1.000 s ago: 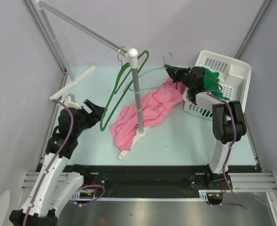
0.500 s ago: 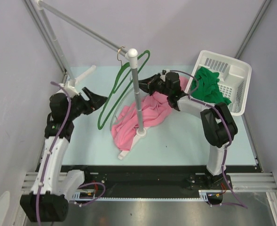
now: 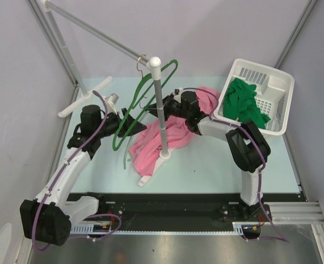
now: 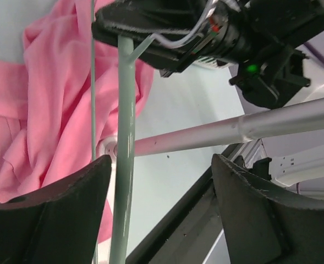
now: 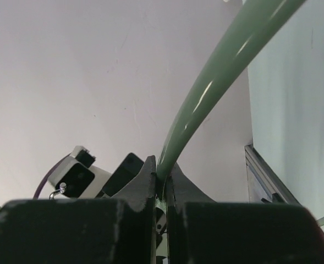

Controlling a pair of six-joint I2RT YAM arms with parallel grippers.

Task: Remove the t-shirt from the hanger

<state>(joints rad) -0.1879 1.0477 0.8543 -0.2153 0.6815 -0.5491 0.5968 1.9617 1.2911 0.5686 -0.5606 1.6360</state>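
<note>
The right wrist view shows the right gripper (image 5: 162,170) pinching the pale hanger (image 5: 211,82). The left wrist view shows the left gripper (image 4: 160,165) spread, with the hanger just inside one finger. The t-shirt (image 3: 170,135) is pink, crumpled on the table (image 3: 217,159) around the pole (image 3: 159,104) base.
</note>
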